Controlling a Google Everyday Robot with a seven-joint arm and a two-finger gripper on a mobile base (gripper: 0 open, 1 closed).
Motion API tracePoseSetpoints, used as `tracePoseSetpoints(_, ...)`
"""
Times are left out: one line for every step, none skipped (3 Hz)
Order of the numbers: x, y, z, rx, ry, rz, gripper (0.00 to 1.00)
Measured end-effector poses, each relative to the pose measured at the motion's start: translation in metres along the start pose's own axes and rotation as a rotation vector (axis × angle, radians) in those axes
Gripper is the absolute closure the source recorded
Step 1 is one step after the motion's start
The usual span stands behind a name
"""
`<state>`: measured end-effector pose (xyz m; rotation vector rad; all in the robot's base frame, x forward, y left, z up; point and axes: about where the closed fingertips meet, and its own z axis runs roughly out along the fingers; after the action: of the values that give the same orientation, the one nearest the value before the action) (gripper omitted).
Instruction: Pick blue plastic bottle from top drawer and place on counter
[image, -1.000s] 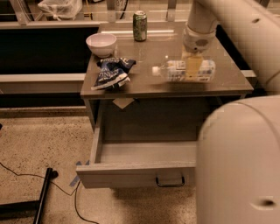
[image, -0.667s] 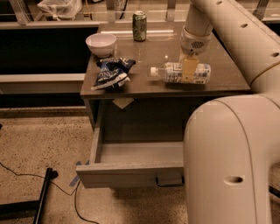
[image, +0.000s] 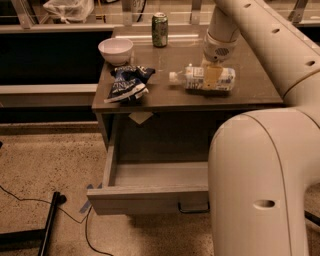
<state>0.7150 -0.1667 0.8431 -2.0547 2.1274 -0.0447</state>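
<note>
Blue plastic bottle (image: 192, 80) lies on its side on the counter (image: 165, 95), near the counter's front edge, with the jaws of the gripper (image: 212, 79) opening across its middle from above, so once released its round body may roll off that edge.

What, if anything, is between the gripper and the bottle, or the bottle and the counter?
Nothing visible does. The gripper is down on the bottle, which already lies on its side on the counter; bag, bowl and can sit apart from it.
</note>
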Motion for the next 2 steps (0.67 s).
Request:
tracePoseSetpoints(0.001, 0.000, 0.001, -0.008, -0.039, -0.004, 0.00)
tracePoseSetpoints(0.018, 0.006, -0.026, 0.026, -0.169, 0.021, 0.00)
